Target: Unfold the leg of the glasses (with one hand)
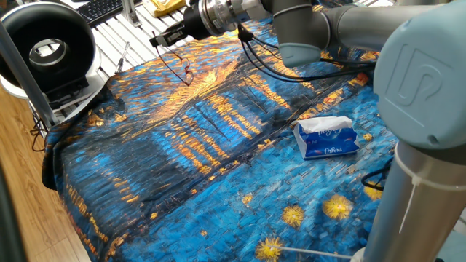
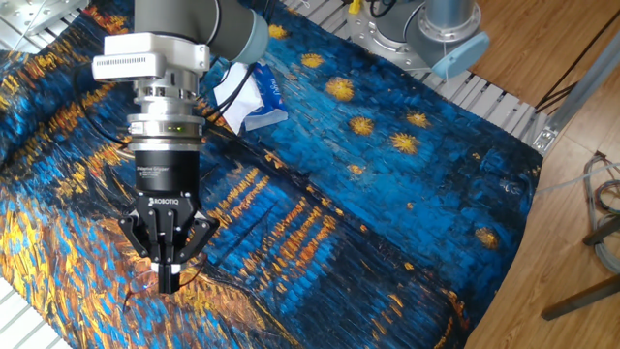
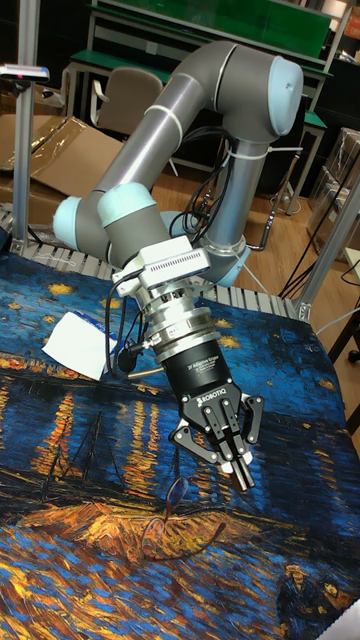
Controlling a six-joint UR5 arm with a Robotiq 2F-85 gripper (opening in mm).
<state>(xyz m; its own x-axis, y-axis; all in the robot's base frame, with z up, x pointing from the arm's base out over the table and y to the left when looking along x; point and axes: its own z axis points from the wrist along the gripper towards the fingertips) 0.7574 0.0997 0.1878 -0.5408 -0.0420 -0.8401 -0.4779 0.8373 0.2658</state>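
Note:
The glasses [image 1: 187, 73] are a thin dark wire frame held in the air above the orange part of the painted cloth at the far left of the table. They show as small wire loops [image 3: 172, 508] in the tall fixed view. The leg [image 1: 172, 60] runs as a straight thin wire from the frame up to my gripper [image 1: 157, 41]. The gripper [image 2: 168, 283] slants, nearer level than straight down, with its fingers pressed together on the leg's end. In the tall fixed view the gripper [image 3: 243, 480] hangs just right of the frame. How the hinge stands is too small to tell.
A blue tissue pack [image 1: 328, 138] lies on the cloth, well to the right of the glasses. A black round device [image 1: 48, 48] stands past the table's left edge. Black cables [image 1: 291, 69] trail along the arm over the cloth.

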